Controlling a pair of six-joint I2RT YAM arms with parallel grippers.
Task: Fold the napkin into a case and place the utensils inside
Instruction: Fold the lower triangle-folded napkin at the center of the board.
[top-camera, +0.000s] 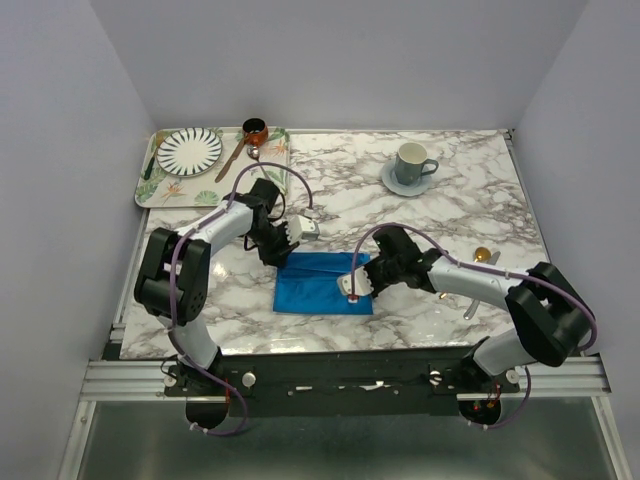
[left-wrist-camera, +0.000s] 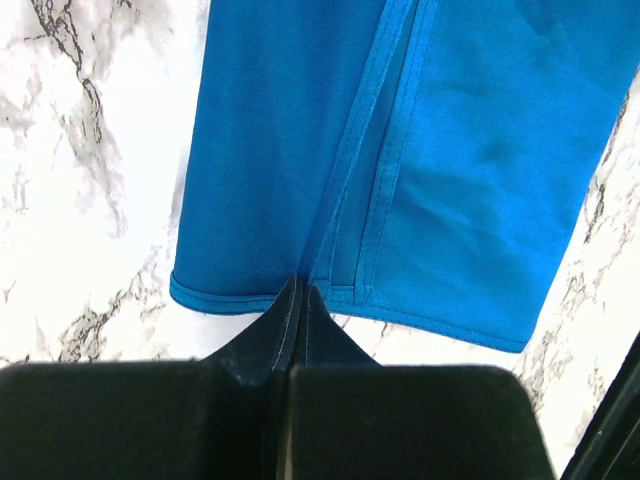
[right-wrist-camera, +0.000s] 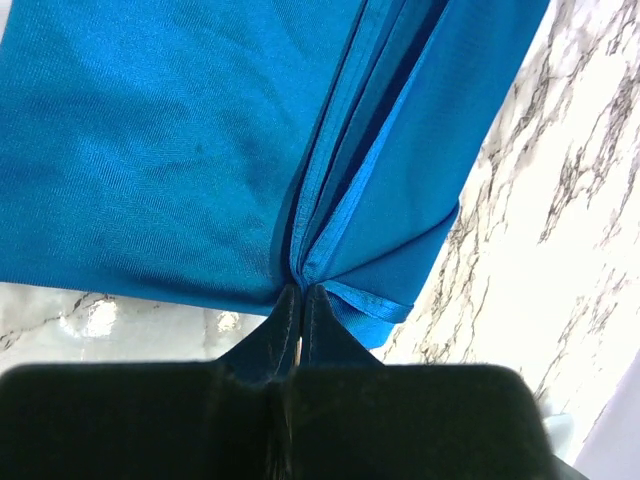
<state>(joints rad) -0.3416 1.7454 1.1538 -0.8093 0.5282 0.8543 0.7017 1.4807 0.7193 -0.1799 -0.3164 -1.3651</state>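
Note:
The blue napkin (top-camera: 325, 285) lies partly folded on the marble table, between the two arms. My left gripper (top-camera: 283, 258) is shut at its far left edge. In the left wrist view the hems of the napkin (left-wrist-camera: 480, 150) run together into the closed tips of the left gripper (left-wrist-camera: 301, 290). My right gripper (top-camera: 357, 287) is shut on the far right edge. In the right wrist view the folds of the napkin (right-wrist-camera: 150, 150) bunch into the tips of the right gripper (right-wrist-camera: 302, 290). A gold spoon (top-camera: 483, 255) and a silver utensil (top-camera: 469, 304) lie by the right arm, partly hidden by it.
A patterned tray (top-camera: 150, 195) at the back left carries a striped plate (top-camera: 189, 150), a brown-handled spoon (top-camera: 236, 155) and a small copper pot (top-camera: 256, 130). A grey cup on a saucer (top-camera: 411, 165) stands at the back right. Walls close in the table's sides.

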